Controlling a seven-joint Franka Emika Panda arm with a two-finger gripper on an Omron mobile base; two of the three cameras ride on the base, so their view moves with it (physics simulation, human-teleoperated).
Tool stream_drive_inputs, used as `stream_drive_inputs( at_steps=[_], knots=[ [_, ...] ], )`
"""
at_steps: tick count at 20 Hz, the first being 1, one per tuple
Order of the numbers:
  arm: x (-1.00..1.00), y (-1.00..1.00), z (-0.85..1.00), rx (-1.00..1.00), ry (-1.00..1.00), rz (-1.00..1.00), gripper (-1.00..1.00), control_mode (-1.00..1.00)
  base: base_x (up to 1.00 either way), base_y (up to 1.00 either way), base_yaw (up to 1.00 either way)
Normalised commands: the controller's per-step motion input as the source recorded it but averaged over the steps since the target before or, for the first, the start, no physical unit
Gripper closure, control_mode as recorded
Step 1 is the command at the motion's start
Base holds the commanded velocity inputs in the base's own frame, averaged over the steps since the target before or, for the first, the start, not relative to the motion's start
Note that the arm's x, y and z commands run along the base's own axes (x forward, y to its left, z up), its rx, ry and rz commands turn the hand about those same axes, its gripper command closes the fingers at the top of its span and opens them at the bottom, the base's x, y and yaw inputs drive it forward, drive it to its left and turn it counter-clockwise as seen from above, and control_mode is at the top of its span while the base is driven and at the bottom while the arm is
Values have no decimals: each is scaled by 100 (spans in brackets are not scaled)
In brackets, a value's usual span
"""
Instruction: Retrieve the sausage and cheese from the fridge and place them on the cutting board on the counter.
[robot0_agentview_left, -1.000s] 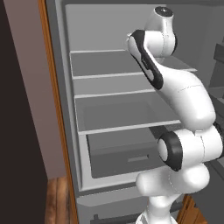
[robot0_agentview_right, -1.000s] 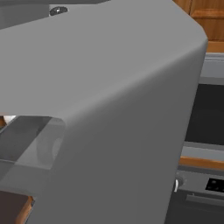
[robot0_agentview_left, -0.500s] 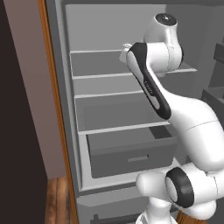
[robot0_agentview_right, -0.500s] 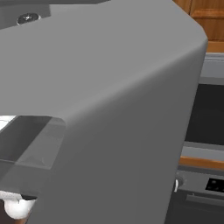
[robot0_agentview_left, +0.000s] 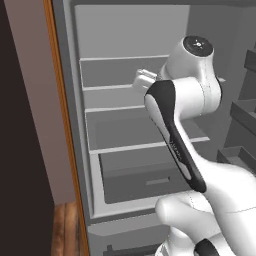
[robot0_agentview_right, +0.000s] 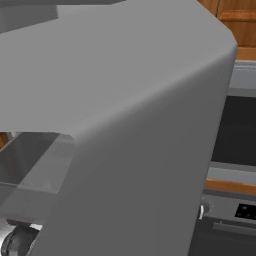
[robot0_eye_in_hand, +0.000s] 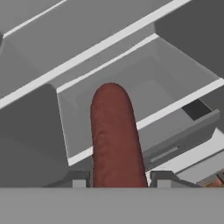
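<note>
Reddish-brown, stubby sausage (robot0_eye_in_hand: 115, 135) sits clamped in my pincer (robot0_eye_in_hand: 118, 178), its long axis running straight out from my fingertips toward the tall grey fridge's (robot0_agentview_left: 125, 150) pale shelves, apparently clear of them.

One stubby dark reddish-brown sausage (robot0_eye_in_hand: 114, 138) shows. One tall grey fridge (robot0_agentview_left: 125, 125) stands open (two pale shelves, one drawer inside).

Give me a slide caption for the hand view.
Hand shut on the sausage, held up in front of the open fridge's pale shelves and drawer.
</note>
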Motion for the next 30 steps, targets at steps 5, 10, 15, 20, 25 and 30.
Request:
stream_drive_inputs(
  at_steps=[5, 10, 15, 20, 25, 30],
  knots=[
    [-100, 2, 0, 0, 5, 2, 100, -100, 0, 0, 0],
    [-81, -14, 0, 0, 0, 2, 100, -100, 0, 0, 0],
    [-34, -15, 0, 1, 3, 0, 100, -100, 0, 0, 0],
    [-14, -15, -6, 1, 1, 0, 100, -100, 0, 0, 0],
    [-23, -3, -5, 0, 0, 0, 100, -100, 0, 0, 0],
    [0, 0, -1, 0, 0, 0, 100, 100, -21, 4, 0]
  ],
)
